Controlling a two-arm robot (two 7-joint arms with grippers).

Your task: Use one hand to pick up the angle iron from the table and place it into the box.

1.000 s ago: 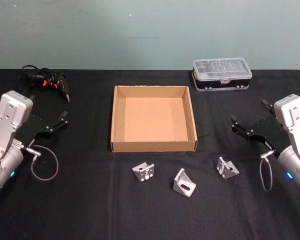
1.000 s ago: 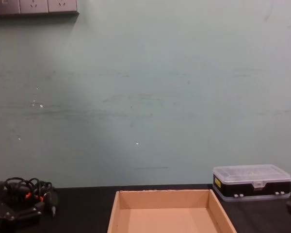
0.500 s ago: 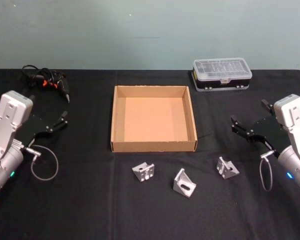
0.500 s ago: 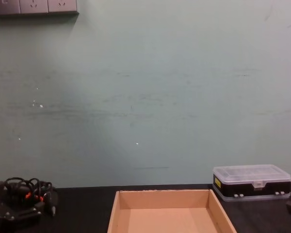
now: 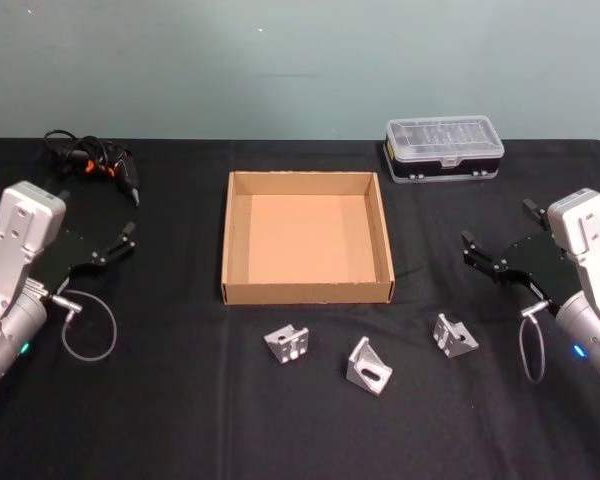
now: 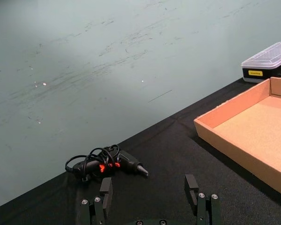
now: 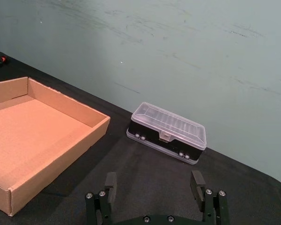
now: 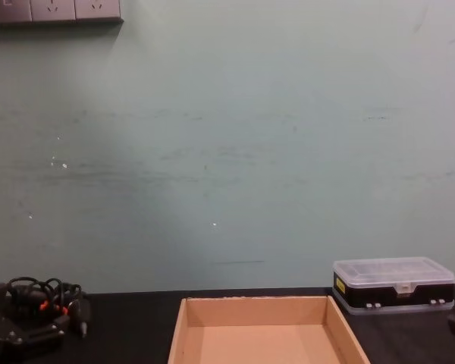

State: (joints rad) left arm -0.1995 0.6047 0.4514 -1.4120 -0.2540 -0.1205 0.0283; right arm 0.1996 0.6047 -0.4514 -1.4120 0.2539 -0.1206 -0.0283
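Box (image 5: 307, 292) stood empty at centre of surface (image 5: 180, 420). Three angle irons (image 5: 369, 366) lay near its front wall; lidded case (image 5: 444, 148) by far edge. Left pincer (image 6: 149, 185) and right pincer (image 7: 154, 180) were released, at side edges.

On my head feed, a small black case with a clear plastic lid (image 5: 444, 148) sits far back on the right, lid down. Far back on the left lies a black tool with orange marks (image 5: 92, 165), its cord tangled over it. Behind both stands a pale green wall (image 8: 227, 152), with wall sockets (image 8: 54, 10) at its upper left.
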